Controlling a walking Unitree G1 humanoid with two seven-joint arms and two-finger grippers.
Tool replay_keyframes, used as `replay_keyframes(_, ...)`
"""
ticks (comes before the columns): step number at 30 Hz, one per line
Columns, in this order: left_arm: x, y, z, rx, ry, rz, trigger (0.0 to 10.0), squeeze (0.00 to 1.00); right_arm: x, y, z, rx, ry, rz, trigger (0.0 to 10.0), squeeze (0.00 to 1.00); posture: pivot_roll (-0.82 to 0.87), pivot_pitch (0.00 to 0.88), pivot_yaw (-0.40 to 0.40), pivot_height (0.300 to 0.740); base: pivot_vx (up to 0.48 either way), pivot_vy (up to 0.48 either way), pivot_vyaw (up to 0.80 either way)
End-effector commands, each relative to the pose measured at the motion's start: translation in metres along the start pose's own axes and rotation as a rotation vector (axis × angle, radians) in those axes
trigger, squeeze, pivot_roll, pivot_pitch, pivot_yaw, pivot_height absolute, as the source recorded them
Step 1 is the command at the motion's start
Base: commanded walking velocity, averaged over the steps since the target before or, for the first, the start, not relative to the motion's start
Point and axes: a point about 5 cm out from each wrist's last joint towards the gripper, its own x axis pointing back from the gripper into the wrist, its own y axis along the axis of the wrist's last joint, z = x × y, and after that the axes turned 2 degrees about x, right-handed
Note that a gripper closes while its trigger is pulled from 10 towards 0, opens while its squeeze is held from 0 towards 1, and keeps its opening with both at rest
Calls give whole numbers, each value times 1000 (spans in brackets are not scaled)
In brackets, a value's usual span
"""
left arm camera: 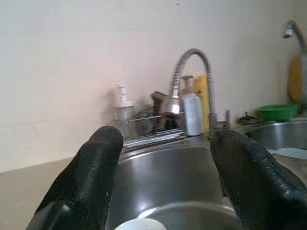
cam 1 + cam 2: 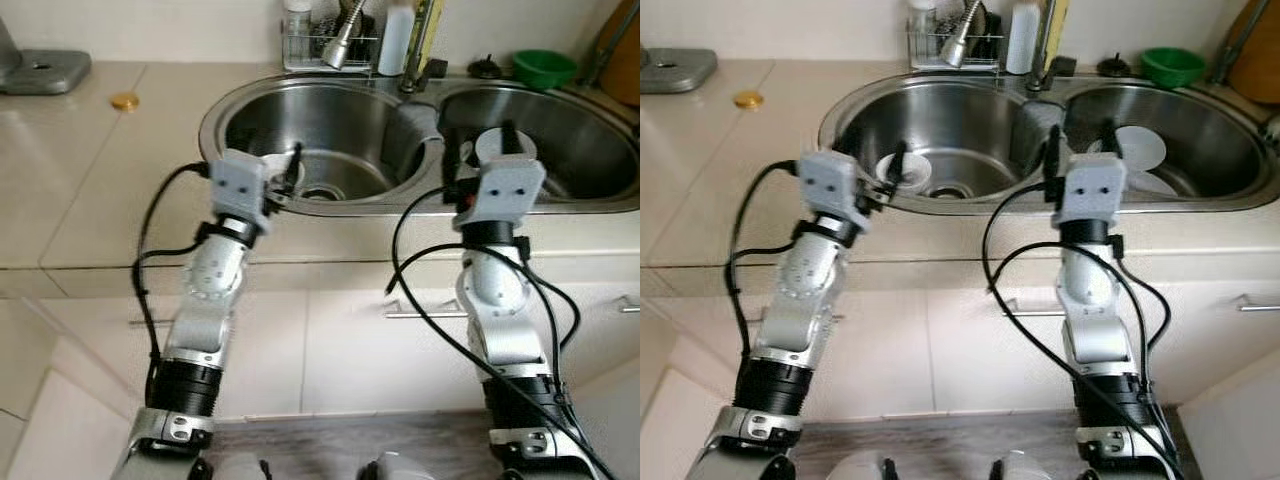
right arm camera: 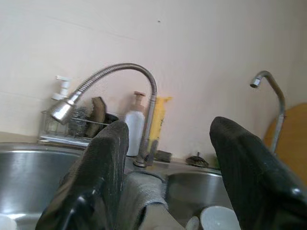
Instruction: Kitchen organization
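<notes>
Both arms reach forward from the head camera to the front rim of the sink (image 2: 300,212), the landmark here. Left claw (image 2: 285,180) hangs just over that rim above the left basin, and its fingers (image 1: 88,177) stand spread with nothing between them. Right claw (image 2: 1080,145) hovers over the rim near the divider, at the right basin, likewise spread and empty.

Dishes lie in the sink, likely waiting to be sorted: a white cup (image 2: 902,171) sits in the left basin beside the drain, just beyond the left claw, and white plates (image 2: 1140,150) lie in the right basin just beyond the right claw. Each claw is just held open, pointing forward and not down at a dish.

Behind the sink stand a wire rack (image 2: 325,48), a white bottle (image 2: 397,40) and a green bowl (image 2: 545,68); a gold lid (image 2: 125,101) lies on the table left of the sink.

From the right wrist a second, thinner tap (image 3: 268,96) shows past the bendy faucet (image 3: 120,76), and a grey cloth (image 3: 144,191) drapes the divider.
</notes>
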Motion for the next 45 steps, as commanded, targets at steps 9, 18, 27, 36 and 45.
replay_keyframes(9,-5,5,-10,3,-34,-22,10000,0,-2,3,-10,15,-29,-17,10000,0,6,0,-51,740,0,-373,-800)
replay_keyframes(18,-7,5,-10,8,-33,-29,10000,0,-5,5,-11,15,-32,-27,10000,0,3,0,-53,740,0,-480,-800)
replay_keyframes(27,-7,6,-10,21,-30,-40,10000,0,-5,5,-12,11,-39,-27,10000,0,2,0,-54,740,0,-155,-800)
replay_keyframes(36,-6,6,-11,20,-31,-39,10000,0,-5,4,-13,10,-43,-24,10000,0,1,0,-55,740,0,0,-800)
replay_keyframes(45,-6,6,-11,19,-34,-38,10000,0,-4,3,-14,10,-50,-15,10000,0,1,0,-55,740,0,0,-800)
